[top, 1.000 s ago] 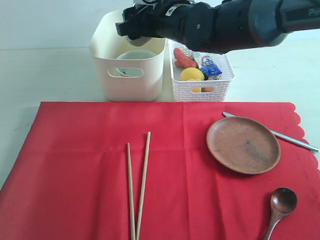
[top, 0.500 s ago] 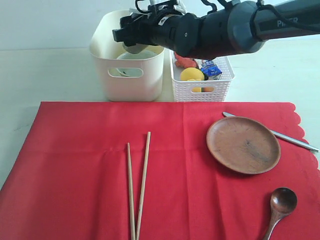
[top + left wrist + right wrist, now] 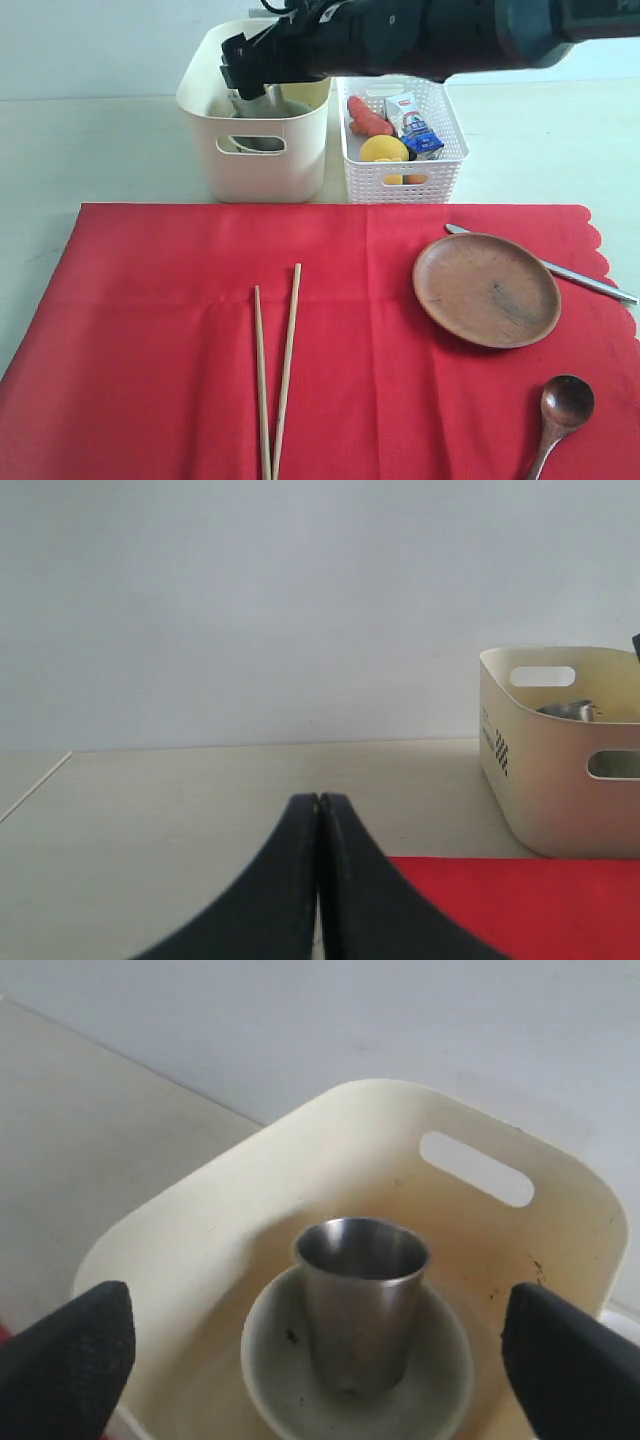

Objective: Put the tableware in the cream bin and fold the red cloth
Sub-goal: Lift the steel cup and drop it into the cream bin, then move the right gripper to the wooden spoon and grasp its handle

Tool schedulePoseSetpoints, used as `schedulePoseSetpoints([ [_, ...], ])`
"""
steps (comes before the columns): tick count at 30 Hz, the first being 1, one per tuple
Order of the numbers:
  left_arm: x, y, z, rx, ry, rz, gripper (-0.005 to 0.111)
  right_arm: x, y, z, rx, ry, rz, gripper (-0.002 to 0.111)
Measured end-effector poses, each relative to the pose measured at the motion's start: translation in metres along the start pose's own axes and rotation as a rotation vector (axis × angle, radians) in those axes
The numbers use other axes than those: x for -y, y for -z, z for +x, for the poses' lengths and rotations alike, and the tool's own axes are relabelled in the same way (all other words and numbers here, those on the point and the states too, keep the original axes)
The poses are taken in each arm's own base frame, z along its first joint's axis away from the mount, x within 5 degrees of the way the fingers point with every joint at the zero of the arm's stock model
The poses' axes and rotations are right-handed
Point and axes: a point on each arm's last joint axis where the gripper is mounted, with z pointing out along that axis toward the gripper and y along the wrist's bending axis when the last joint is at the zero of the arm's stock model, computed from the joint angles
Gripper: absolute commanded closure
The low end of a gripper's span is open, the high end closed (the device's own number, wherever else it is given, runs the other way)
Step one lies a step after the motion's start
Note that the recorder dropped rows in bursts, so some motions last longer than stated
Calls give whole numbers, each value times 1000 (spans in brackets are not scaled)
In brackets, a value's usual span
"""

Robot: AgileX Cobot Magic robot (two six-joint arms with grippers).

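Note:
My right gripper [image 3: 320,1355] is open just above the cream bin [image 3: 200,1240], its fingertips [image 3: 65,1360] wide on either side of the steel cup [image 3: 360,1295]. The cup stands upright and free in the white bowl [image 3: 285,1365] inside the bin. In the exterior view that gripper [image 3: 245,62] hangs over the bin [image 3: 255,165]. On the red cloth [image 3: 150,320] lie the chopsticks [image 3: 275,370], brown plate [image 3: 487,290], knife [image 3: 585,279] and wooden spoon [image 3: 563,405]. My left gripper [image 3: 318,800] is shut and empty, high over the table beside the cloth [image 3: 520,900].
The white lattice basket [image 3: 400,180] with the lemon, carrot and milk carton stands right of the cream bin. The right arm [image 3: 450,35] stretches across the back above both containers. The cloth's scalloped edge is at the right.
The right gripper moved left and lower over the cream bin. The steel cup came down with it and now stands in the bowl, free of the fingers.

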Motion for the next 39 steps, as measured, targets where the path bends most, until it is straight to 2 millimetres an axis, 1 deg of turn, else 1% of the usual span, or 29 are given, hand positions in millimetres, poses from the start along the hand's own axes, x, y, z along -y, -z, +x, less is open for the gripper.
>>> schedulePoseSetpoints([
  [1,0,0,0,0,0,0,104,-1,7,-6,-11,10,-17,29],
  [2,0,0,0,0,0,0,104,0,16,-11,-22,14,-32,37],
  [5,0,0,0,0,0,0,104,9,43,-28,-50,22,-62,64],
  [7,0,0,0,0,0,0,104,17,61,-38,-62,27,-71,80],
  [10,0,0,0,0,0,0,104,29,92,-51,-79,9,-69,98],
  [12,0,0,0,0,0,0,104,37,115,-61,-81,-7,-55,107],
  [13,0,0,0,0,0,0,104,41,128,-66,-81,-15,-46,108],
  [16,0,0,0,0,0,0,104,43,163,-73,-78,-5,-12,108],
  [18,0,0,0,0,0,0,104,42,183,-71,-80,-10,-2,108],
  [19,0,0,0,0,0,0,104,40,194,-67,-90,-13,-1,108],
  [21,0,0,0,0,0,0,104,37,207,-59,-116,-20,-6,108],
  [22,0,0,0,0,0,0,104,35,213,-51,-134,-31,-14,108],
  [25,0,0,0,0,0,0,104,28,221,-30,-176,-92,-50,108],
  [29,0,0,0,0,0,0,104,20,218,6,-265,-144,-96,108],
  [35,0,0,0,0,0,0,104,15,208,69,-413,-185,-92,108],
  [37,0,0,0,0,0,0,104,12,208,89,-462,-201,-92,108],
  [39,0,0,0,0,0,0,104,10,211,105,-496,-220,-94,108],
])
